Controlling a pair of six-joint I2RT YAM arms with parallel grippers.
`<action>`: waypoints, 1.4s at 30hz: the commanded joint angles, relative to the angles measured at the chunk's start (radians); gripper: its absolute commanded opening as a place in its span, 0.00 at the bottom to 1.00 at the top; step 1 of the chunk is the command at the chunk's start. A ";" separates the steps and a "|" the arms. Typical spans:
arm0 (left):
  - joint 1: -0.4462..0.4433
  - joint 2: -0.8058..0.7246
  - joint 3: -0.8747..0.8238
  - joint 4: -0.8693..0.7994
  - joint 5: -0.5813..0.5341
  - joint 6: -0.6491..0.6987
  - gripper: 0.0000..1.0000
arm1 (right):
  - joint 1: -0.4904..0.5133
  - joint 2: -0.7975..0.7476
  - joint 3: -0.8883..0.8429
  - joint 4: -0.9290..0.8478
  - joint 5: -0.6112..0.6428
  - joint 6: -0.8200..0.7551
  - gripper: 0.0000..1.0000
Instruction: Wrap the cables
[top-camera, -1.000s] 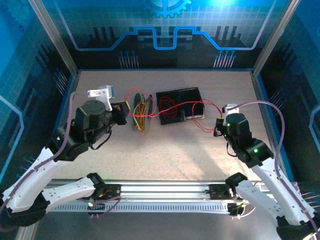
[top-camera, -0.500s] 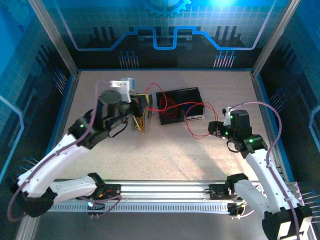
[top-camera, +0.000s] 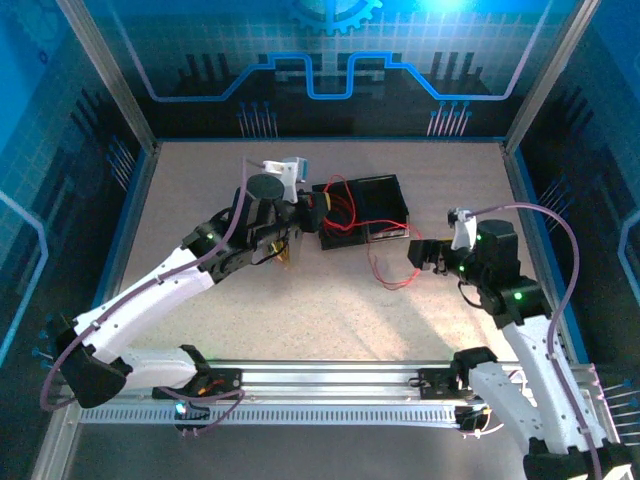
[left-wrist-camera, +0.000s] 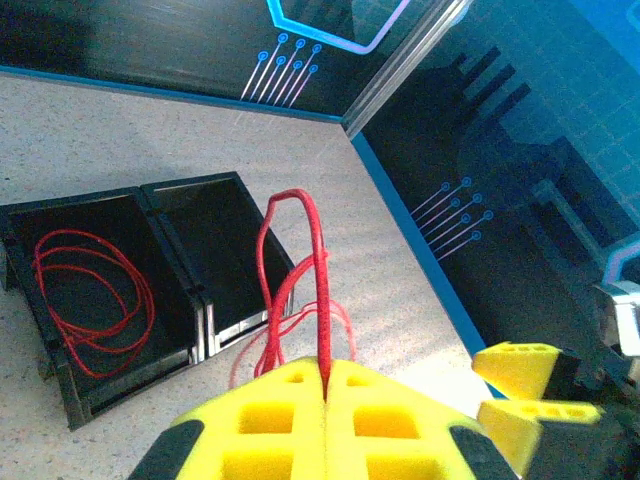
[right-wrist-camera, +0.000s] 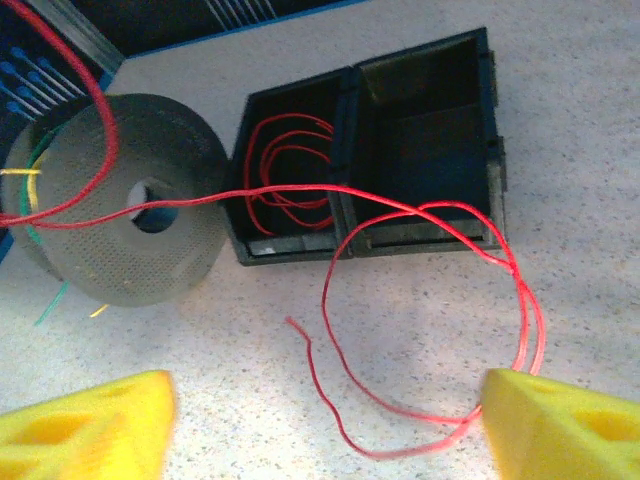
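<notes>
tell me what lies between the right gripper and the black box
In the right wrist view, loose loops of red cable lie on the table between the open right gripper and the black box; the rest is bare table.

Robot laboratory test cell. Enclosure: blue printed panels (top-camera: 330, 60) with circuit-board and gear graphics at 9, 12 and 3 o'clock, framed by slanting aluminium posts (top-camera: 105, 75). Work surface: speckled beige tabletop (top-camera: 300, 310) with blue edging. Fixture at 6 o'clock: slotted aluminium rail (top-camera: 330, 385) carrying 2 white-and-black machines, left arm (top-camera: 150, 295) and right arm (top-camera: 545, 365), with pale purple cabling.
</notes>
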 joint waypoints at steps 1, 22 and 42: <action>-0.007 -0.031 0.001 0.008 0.007 0.006 0.00 | -0.037 0.067 0.012 -0.037 -0.020 -0.001 0.66; -0.009 -0.208 -0.073 -0.071 0.098 0.200 0.00 | -0.205 0.262 0.022 0.033 -0.302 0.001 0.40; -0.008 -0.242 -0.075 -0.093 0.169 0.204 0.00 | -0.168 0.317 -0.002 0.056 -0.276 -0.003 0.29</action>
